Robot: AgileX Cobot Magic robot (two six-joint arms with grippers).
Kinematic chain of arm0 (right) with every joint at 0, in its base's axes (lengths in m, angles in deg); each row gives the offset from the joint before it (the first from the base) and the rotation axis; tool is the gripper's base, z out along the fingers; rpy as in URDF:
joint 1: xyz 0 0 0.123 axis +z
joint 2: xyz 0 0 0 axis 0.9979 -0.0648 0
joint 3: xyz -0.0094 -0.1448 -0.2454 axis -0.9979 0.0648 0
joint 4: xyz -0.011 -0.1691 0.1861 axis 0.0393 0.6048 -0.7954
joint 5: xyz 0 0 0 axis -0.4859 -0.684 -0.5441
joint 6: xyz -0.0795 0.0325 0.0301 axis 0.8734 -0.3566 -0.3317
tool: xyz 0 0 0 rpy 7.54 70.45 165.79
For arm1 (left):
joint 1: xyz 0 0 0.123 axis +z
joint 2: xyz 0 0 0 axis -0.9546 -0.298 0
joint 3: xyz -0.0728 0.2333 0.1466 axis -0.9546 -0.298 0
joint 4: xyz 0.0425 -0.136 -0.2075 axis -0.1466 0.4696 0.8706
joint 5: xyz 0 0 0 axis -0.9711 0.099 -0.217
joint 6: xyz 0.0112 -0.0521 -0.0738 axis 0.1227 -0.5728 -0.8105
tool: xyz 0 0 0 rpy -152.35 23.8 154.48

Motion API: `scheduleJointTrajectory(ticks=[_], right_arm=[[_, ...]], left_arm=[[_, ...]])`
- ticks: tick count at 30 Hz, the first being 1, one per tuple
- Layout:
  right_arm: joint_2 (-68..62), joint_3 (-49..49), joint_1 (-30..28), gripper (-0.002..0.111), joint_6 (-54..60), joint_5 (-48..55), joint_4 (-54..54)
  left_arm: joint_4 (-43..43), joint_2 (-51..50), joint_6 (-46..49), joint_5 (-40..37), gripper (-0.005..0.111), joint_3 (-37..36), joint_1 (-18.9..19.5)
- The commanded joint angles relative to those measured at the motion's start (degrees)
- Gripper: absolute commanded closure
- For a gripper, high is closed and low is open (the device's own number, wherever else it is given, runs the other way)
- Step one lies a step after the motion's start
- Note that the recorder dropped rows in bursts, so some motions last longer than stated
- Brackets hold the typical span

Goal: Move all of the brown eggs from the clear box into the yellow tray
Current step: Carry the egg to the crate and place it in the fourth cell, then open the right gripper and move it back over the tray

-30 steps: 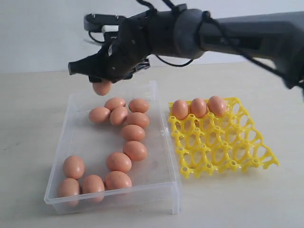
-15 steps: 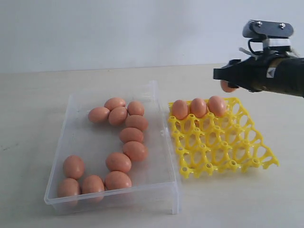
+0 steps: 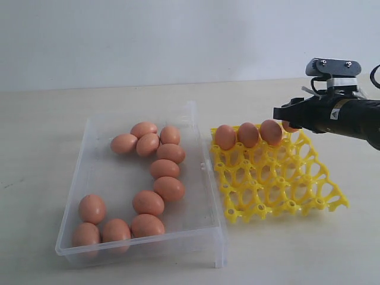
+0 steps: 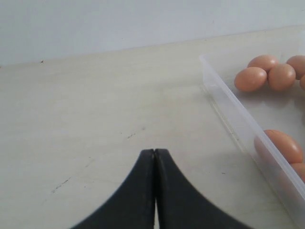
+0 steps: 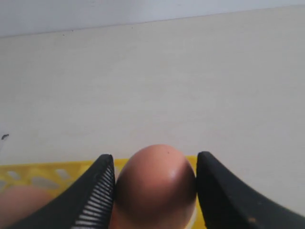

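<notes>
An egg (image 5: pixel 155 183) is clamped in the right end effector (image 3: pixel 287 116), held over the tray's (image 3: pixel 309 178) far right corner. Meanwhile the left end effector (image 4: pixel 155 191) is seen pressed together over the worktop (image 4: pixel 95 109), near the box (image 4: pixel 228 107).

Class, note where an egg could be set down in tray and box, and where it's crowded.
Free: yellow tray cups in front of its back-row eggs; clear box floor between egg chain and the wall farthest from the tray. Crowded: that chain.

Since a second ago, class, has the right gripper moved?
Yes. The right gripper swung right, from above the far wall of the clear box to the far right corner of the yellow tray, carrying a brown egg.
</notes>
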Motion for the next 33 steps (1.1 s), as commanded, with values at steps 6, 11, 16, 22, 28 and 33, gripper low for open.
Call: scheduleJointTrajectory(ticks=[6, 11, 16, 22, 28, 33], right_arm=[[-2.3, -2.1, -0.3, 0.108, 2.4, -1.0, 0.2], [-2.7, -2.1, -0.3, 0.106, 5.5, 2.1, 0.1], [-2.6, -2.1, -0.3, 0.086, 5.9, 3.7, 0.1], [-0.8, -2.1, -0.3, 0.047, 5.9, 5.4, 0.1], [4.6, -2.1, -0.1, 0.044, 5.6, 6.6, 0.5], [11.7, -2.1, 4.8, 0.056, -2.2, 12.0, 6.7]], left_arm=[[0.2, 0.3, -0.2, 0.4, 0.107, 0.3, -0.1], [0.2, 0.3, -0.2, 0.4, 0.107, 0.3, -0.1], [0.2, 0.3, -0.2, 0.4, 0.107, 0.3, -0.1], [0.2, 0.3, -0.2, 0.4, 0.107, 0.3, -0.1], [0.2, 0.3, -0.2, 0.4, 0.107, 0.3, -0.1], [0.2, 0.3, -0.2, 0.4, 0.107, 0.3, -0.1]])
